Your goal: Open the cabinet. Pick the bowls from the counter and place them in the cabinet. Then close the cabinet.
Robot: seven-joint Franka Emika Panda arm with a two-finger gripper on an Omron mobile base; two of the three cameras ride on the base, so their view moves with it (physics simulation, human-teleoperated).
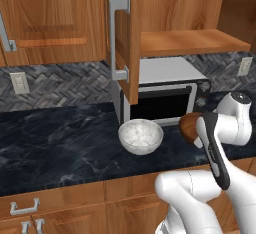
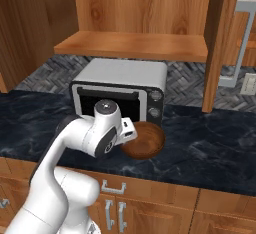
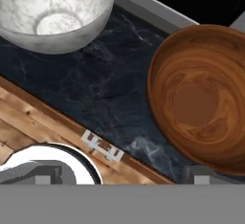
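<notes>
Pincer (image 3: pixel 119 177) wide, dark wood bowl (image 3: pixel 201 96), speckled bowl (image 3: pixel 55 12)

Toaster oven (image 2: pixel 120 85) under shelf, wall outlet (image 1: pixel 20 82) left.

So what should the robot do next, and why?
Probably lower the open hand onto the near rim of the brown bowl and close on it. The cabinet doors already stand open with the shelf bare, both bowls still sit on the counter, and the brown one lies right beside the hand, nearer than the white bowl.
</notes>
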